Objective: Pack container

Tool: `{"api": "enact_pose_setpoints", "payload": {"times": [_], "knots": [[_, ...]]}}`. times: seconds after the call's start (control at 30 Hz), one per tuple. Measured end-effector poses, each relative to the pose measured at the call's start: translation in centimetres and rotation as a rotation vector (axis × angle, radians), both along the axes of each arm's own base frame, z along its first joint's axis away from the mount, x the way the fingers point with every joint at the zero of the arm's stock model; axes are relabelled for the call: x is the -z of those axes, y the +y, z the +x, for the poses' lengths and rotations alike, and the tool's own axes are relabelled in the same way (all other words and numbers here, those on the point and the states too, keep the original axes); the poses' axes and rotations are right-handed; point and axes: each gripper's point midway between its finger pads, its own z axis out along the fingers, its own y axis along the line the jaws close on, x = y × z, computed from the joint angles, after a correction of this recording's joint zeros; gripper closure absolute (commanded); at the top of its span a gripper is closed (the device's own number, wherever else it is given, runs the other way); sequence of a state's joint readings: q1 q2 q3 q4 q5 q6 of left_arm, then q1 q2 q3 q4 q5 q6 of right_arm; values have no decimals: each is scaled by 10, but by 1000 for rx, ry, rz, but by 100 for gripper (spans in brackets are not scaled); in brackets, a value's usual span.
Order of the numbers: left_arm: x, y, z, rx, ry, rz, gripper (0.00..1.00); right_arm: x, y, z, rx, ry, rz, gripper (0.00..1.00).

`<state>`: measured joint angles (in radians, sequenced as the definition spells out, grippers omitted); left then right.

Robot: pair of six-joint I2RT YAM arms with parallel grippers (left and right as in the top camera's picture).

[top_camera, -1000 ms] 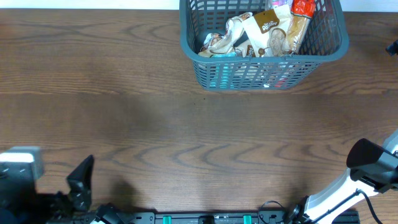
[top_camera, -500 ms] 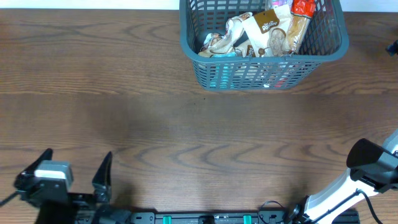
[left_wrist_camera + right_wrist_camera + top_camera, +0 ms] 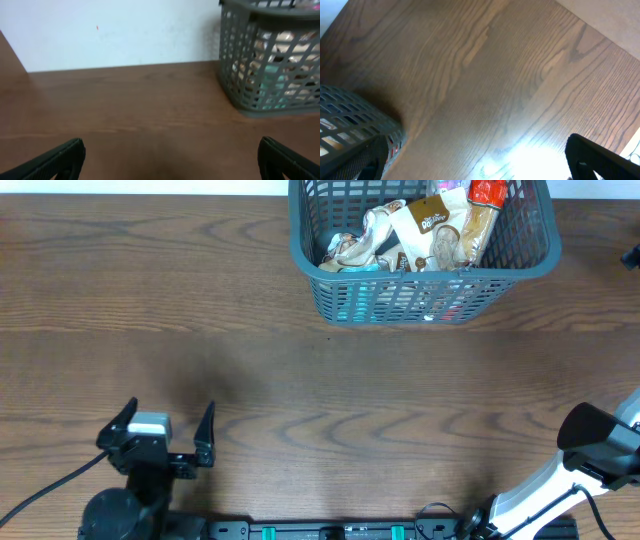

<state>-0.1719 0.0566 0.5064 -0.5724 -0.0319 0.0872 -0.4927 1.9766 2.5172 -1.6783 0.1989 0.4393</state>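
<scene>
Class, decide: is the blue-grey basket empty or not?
Not empty: the basket holds a pile of snack packets, seen from above and through its slotted side.

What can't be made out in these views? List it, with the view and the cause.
- Container: far rim cut off by the overhead view's top edge.
- Snack packets: lower ones buried under others and behind the lattice, so the count is unclear; blurred in the left wrist view.
- Right end effector: only fingertips show, at the right wrist view's bottom corners.
- Dark object: cropped by the overhead view's right edge, unidentifiable.
</scene>
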Motion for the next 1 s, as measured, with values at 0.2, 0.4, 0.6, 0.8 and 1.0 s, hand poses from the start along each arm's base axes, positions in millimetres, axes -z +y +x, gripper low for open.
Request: {"api": "enact_pose_setpoints", "payload": {"times": [0.2, 0.4, 0.6, 0.8, 1.0], "knots": [[26, 5, 11, -25, 9, -12, 1, 0, 0, 0, 0, 0, 0, 1], [42, 9, 16, -44, 32, -17, 1, 0, 0, 0, 0, 0, 0, 1], [58, 9, 26, -41, 30, -22, 1, 0, 0, 0, 0, 0, 0, 1], [70, 8, 29, -34, 43, -23, 1, 0, 0, 0, 0, 0, 0, 1], [81, 6, 31, -27, 64, -24, 1, 0, 0, 0, 0, 0, 0, 1]]}}
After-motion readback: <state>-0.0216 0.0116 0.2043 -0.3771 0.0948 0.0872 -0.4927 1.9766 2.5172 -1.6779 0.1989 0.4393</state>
